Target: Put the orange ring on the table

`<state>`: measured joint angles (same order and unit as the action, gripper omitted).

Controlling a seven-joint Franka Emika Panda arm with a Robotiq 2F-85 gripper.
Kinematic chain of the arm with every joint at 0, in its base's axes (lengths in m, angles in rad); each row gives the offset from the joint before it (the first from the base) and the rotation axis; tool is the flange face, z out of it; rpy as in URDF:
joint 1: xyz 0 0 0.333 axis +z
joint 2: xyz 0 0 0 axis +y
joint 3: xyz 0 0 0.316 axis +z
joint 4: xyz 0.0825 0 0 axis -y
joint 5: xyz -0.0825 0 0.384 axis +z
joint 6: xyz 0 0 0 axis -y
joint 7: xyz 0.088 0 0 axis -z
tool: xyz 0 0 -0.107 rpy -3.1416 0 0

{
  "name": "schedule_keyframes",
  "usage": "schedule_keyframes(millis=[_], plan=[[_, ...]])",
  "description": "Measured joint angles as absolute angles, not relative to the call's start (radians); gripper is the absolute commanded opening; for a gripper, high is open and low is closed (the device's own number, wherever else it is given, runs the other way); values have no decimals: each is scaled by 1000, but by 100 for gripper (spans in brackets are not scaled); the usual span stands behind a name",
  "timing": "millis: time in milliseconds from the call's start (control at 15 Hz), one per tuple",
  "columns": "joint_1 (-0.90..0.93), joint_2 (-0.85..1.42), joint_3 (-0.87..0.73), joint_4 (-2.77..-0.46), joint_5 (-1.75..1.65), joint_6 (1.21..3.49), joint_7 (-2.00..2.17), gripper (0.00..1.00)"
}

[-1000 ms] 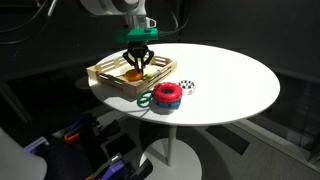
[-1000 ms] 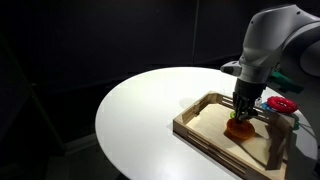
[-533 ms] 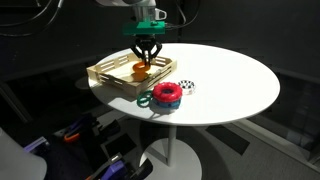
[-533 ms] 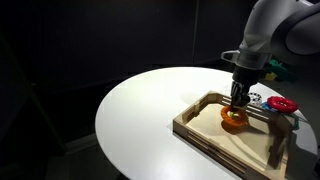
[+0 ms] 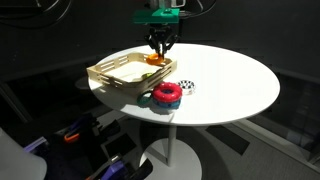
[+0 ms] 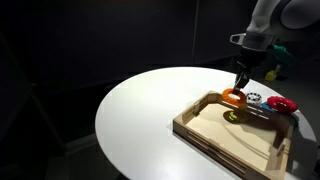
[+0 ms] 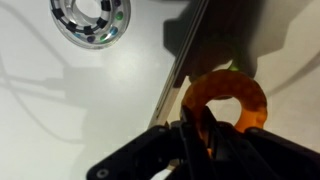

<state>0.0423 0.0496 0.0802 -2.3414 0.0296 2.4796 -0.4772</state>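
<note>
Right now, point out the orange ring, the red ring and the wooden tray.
orange ring (image 7: 228,80), wrist view, its upper band.
red ring (image 5: 165,100), an exterior view, its front side.
wooden tray (image 6: 215,148), an exterior view, its near wall.

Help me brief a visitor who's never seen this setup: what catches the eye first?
The bright orange ring, held in the gripper above the edge of the wooden tray, stands out against the dark room. Below it spreads the round white table, with a red ring beside the tray.
</note>
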Motion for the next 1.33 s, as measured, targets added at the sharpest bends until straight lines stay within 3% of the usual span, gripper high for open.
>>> schedule_keyframes(millis=[267,333,933,1333], plan=[[13,42,27,-2318,-23,2467,-408,5],[5,42,15,-2316,-41,2467,-390,32],[-24,41,-34,-2314,-153,2407,-296,99],[-24,-4,-34,-2289,-146,2246,-302,100]])
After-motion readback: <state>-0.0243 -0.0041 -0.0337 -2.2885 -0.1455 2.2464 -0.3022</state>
